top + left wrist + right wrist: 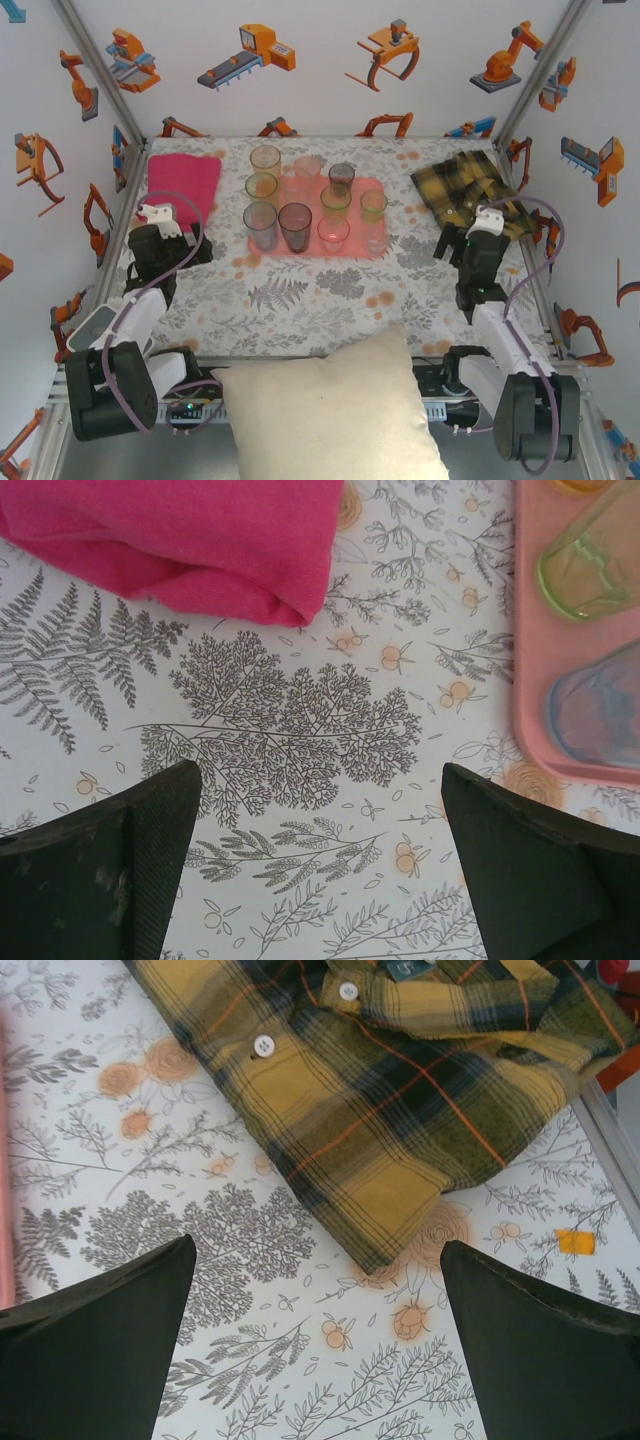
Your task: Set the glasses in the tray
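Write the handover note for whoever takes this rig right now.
Left pincer: open, empty, above the tablecloth between the magenta cloth and the tray.
Right pincer: open, empty, by the plaid shirt.
Glasses: all ten stand on or at the tray.
Done: apparently everything.
Left: check the orange glass at the tray's far edge; its footing is unclear.

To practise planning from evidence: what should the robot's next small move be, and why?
I would probably park both arms, since the job looks done. The left fingers and right fingers are open and empty over the tablecloth, and the glasses appear to stand on the tray. The orange glass at its far left corner sits near the rim, so I cannot be certain.
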Motion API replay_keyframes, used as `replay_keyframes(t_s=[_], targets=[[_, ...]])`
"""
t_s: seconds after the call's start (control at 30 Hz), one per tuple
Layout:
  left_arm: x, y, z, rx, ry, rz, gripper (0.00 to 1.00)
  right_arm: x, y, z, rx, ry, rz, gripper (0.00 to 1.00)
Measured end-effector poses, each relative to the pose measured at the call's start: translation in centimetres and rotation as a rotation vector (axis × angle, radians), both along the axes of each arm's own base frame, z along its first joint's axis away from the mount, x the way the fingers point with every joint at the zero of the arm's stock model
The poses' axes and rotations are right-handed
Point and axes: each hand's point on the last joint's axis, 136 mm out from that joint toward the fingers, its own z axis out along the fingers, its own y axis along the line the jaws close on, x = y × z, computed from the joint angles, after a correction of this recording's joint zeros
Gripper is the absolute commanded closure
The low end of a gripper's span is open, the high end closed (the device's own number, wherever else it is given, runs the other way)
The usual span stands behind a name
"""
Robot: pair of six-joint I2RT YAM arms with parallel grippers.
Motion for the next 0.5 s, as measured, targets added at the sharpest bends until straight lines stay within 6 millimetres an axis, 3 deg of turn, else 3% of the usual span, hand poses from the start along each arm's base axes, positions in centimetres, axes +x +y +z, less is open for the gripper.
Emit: replay_keyframes(t_s=[0.13, 0.37, 0.5], targets=[[0.1, -0.1, -0.9, 0.002, -0.037, -0.005, 0.03, -0.2, -0.3, -1.7, -0.022, 0.024, -0.006, 0.00], [1.7, 0.1, -0.7, -0.007, -0.096, -0.002, 0.03, -0.1, -0.5, -3.9, -0.023, 0.038, -0.012, 0.01], [2.6, 0.3, -1.4, -0.013, -0.111, 0.010, 0.03, 0.2, -0.6, -4.0, -0.020, 0.021, -0.012, 0.00]])
